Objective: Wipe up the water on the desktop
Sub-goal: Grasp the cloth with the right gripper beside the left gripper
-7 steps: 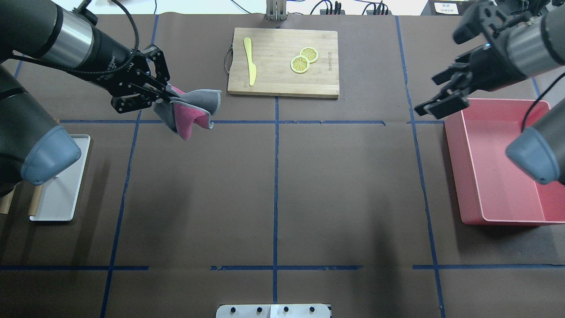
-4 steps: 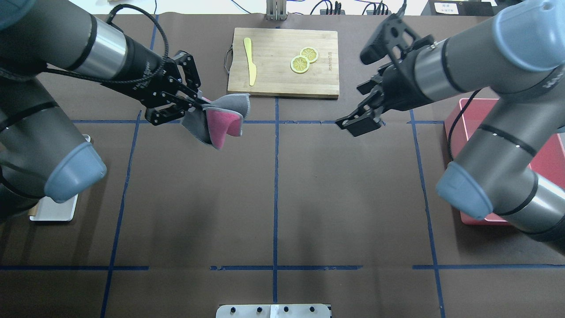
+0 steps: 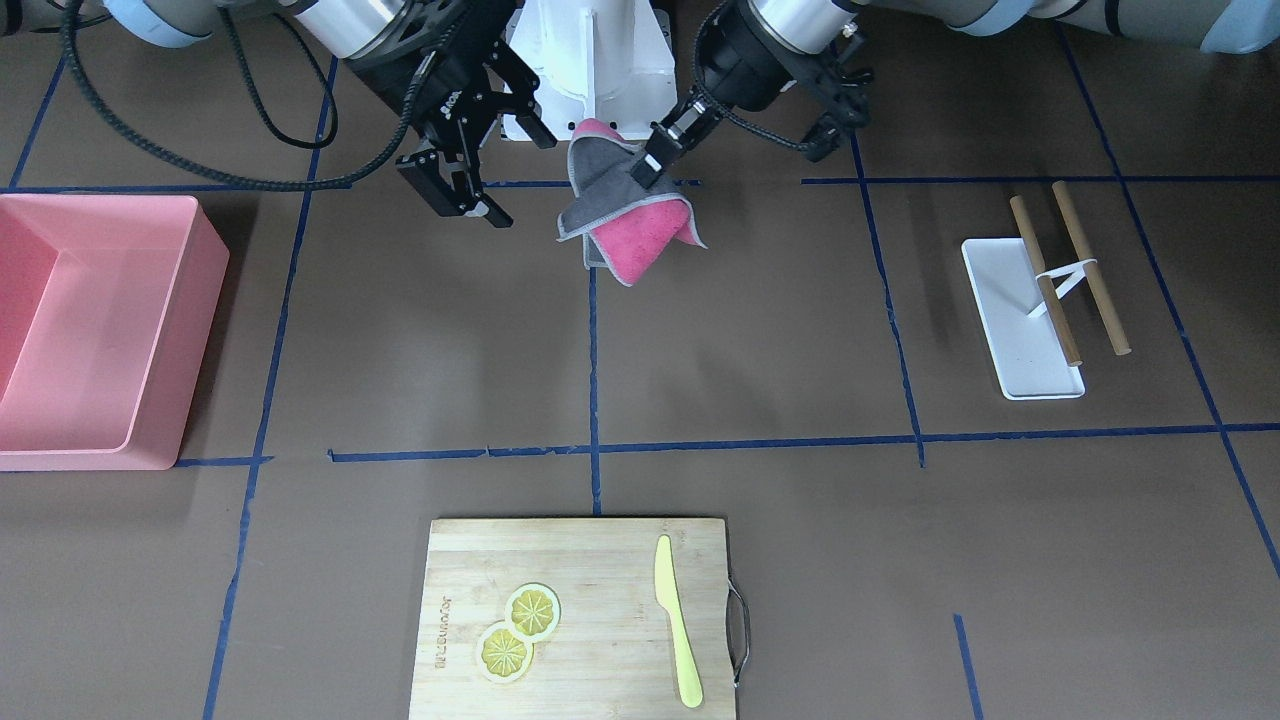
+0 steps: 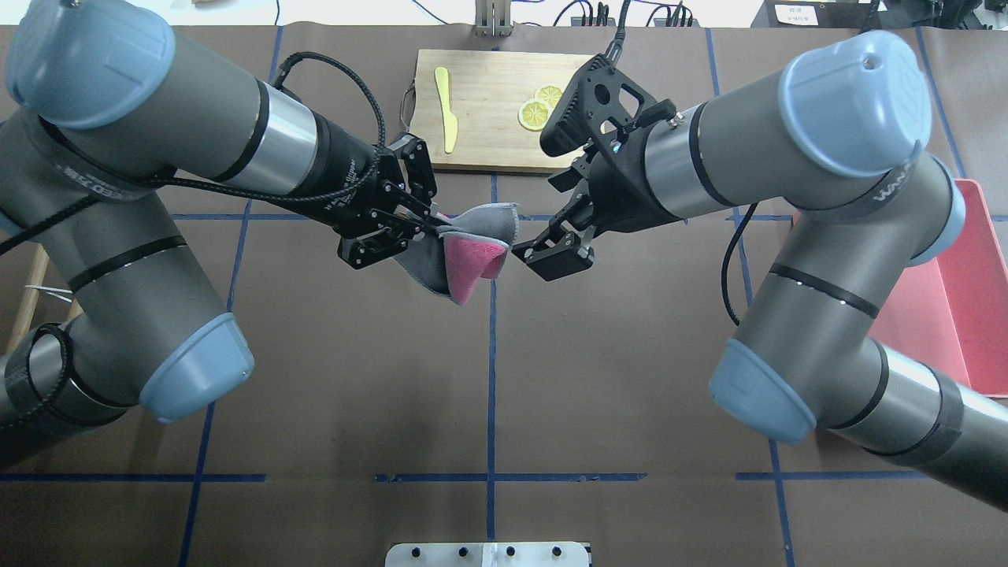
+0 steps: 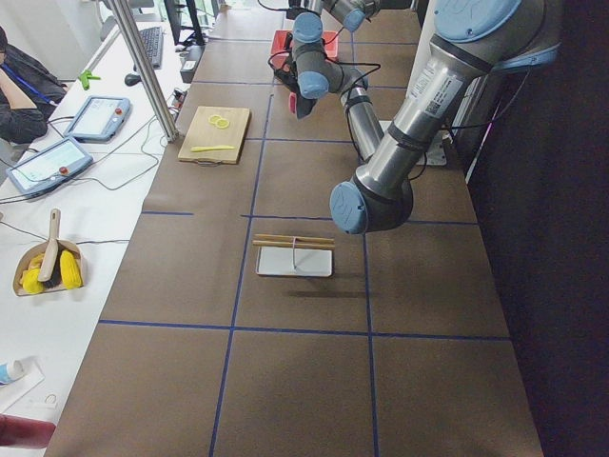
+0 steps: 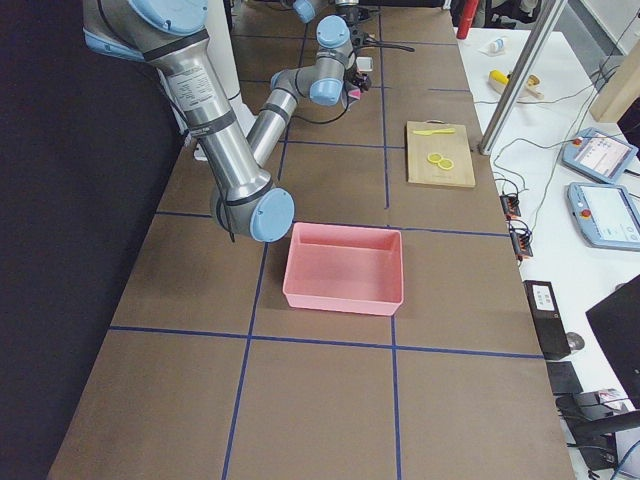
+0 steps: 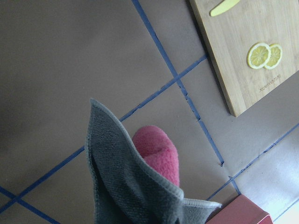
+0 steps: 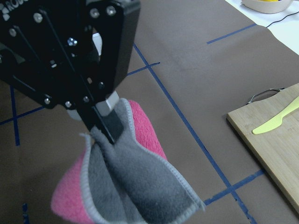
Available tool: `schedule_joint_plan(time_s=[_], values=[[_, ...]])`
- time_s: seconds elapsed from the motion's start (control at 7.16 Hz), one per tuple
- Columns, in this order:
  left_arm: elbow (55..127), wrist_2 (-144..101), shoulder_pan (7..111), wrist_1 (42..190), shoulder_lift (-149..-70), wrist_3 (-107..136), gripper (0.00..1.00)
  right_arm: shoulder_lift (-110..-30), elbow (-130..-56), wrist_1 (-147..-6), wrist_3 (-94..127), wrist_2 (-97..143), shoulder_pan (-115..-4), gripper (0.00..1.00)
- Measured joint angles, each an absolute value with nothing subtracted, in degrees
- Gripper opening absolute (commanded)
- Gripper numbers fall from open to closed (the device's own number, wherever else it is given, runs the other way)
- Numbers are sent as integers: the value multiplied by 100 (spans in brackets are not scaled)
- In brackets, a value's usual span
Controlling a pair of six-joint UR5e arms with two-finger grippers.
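Note:
The desktop [image 4: 630, 354] is a matte brown surface with a grid of dark-blue tape lines; I see no water on it. My left gripper [image 4: 431, 226] is shut on a grey cloth with a pink inner side [image 4: 471, 256] and holds it above the desktop near the centre tape line. The cloth hangs folded, also seen in the front view [image 3: 632, 228] and the left wrist view [image 7: 126, 182]. My right gripper [image 4: 545, 260] is open and empty, just right of the cloth and apart from it. The right wrist view shows the left gripper [image 8: 106, 120] pinching the cloth [image 8: 140, 186].
A bamboo cutting board [image 4: 480, 142] with two lemon slices [image 4: 535, 114] and a yellow knife [image 4: 447, 110] lies at the far centre. A pink bin [image 3: 205, 290] stands on my right. A white tray with wooden rods [image 3: 1015, 330] lies on my left.
Both arms have swung in toward the table's centre. The left gripper carried the cloth right and nearer. The right gripper moved from the pink bin to beside the cloth.

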State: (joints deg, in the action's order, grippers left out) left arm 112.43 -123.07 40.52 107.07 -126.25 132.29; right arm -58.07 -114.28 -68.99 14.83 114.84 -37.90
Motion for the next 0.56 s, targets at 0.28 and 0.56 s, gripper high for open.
schedule_joint_plan(time_s=[0.28, 0.56], values=[[11212, -12228, 3974, 10707, -12780, 13438, 3, -5756, -11435, -6899, 1472, 11059, -3491, 100], [11204, -12218, 3978, 10705, -12851, 13527, 3, -5763, -11476, -6899, 1474, 10968, -3394, 100]])
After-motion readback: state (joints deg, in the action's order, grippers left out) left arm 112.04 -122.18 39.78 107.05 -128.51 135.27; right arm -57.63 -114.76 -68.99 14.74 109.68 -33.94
